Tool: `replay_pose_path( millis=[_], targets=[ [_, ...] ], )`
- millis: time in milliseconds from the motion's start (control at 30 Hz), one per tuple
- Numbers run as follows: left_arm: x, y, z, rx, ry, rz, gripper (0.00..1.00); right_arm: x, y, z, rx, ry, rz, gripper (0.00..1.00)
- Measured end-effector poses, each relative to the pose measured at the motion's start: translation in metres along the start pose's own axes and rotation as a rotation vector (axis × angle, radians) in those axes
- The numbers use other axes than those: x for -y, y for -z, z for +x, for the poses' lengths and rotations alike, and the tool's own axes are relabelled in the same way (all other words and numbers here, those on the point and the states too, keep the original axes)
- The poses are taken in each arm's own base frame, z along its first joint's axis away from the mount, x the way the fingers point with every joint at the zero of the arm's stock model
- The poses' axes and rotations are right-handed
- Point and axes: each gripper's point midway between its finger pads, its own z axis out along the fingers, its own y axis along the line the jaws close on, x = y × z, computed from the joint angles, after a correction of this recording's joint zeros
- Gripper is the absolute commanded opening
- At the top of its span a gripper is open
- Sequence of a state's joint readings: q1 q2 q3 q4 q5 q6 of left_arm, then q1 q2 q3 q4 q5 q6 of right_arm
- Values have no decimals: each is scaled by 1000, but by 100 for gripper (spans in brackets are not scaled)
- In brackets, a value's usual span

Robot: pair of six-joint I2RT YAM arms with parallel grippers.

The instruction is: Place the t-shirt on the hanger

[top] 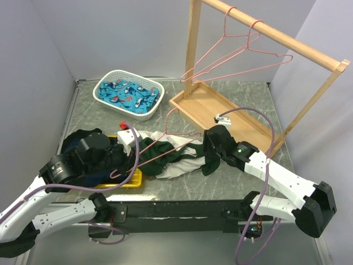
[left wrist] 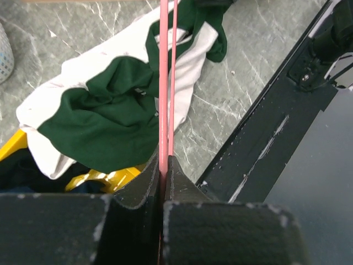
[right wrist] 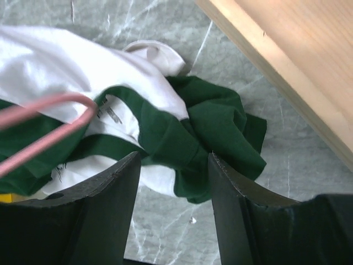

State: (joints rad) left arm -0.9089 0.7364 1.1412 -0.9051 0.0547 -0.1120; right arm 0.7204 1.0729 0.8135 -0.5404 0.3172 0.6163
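Observation:
The t-shirt [top: 175, 157] lies crumpled on the table, white body with dark green sleeves; it shows in the left wrist view [left wrist: 105, 121] and in the right wrist view [right wrist: 182, 138]. A pink wire hanger [top: 157, 154] lies slanted over it. My left gripper [top: 118, 165] is shut on the hanger's wire [left wrist: 164, 110] at its lower left end. My right gripper [top: 208, 148] is open and empty, hovering just above the shirt's green sleeve at the right end [right wrist: 220, 132]. The hanger's far corner shows in the right wrist view [right wrist: 55, 118].
Two more pink hangers [top: 242, 52] hang on the wooden rail frame [top: 265, 33], whose tray base [top: 209, 107] stands right behind the shirt. A white basket [top: 129, 91] holds blue fish-patterned cloth. A yellow tray [top: 129, 181] with a dark garment [top: 83, 141] sits at left.

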Motion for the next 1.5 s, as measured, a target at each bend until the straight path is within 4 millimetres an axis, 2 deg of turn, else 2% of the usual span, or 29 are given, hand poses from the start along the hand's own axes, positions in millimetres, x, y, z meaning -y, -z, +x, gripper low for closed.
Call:
replay_pose_path(
  millis=[167,400,500,600,633,700,733,800,833,1200,1333,1500],
  targets=[
    [0,-10,13,-46,9,2,1,-1,-2,-8,22,1,13,55],
    [4,-29,24,-107,17,25,1,1,-6,-8,25,8,35,54],
    [7,-32,25,-120,17,41,1,1,-9,-7,21,11,39,51],
    [9,-33,25,-123,16,54,1,2,-13,-5,13,18,47,41],
    [10,-33,25,-123,16,57,1,2,-14,-4,10,21,51,32],
    [11,-33,25,-122,16,63,1,3,-15,-3,7,25,56,24],
    [11,-33,24,-121,16,65,1,3,-16,-3,6,29,57,15],
    [14,-33,24,-117,18,76,1,4,-16,-3,6,35,62,8],
    [15,-33,24,-117,19,82,1,4,-17,-3,7,39,65,1],
    [20,-31,25,-112,24,109,1,5,-15,-6,4,61,75,0],
    [21,-30,23,-100,28,111,1,-11,-3,-31,50,74,33,0],
    [20,-33,18,-57,36,105,1,-57,27,-69,142,110,-94,0]
  ],
)
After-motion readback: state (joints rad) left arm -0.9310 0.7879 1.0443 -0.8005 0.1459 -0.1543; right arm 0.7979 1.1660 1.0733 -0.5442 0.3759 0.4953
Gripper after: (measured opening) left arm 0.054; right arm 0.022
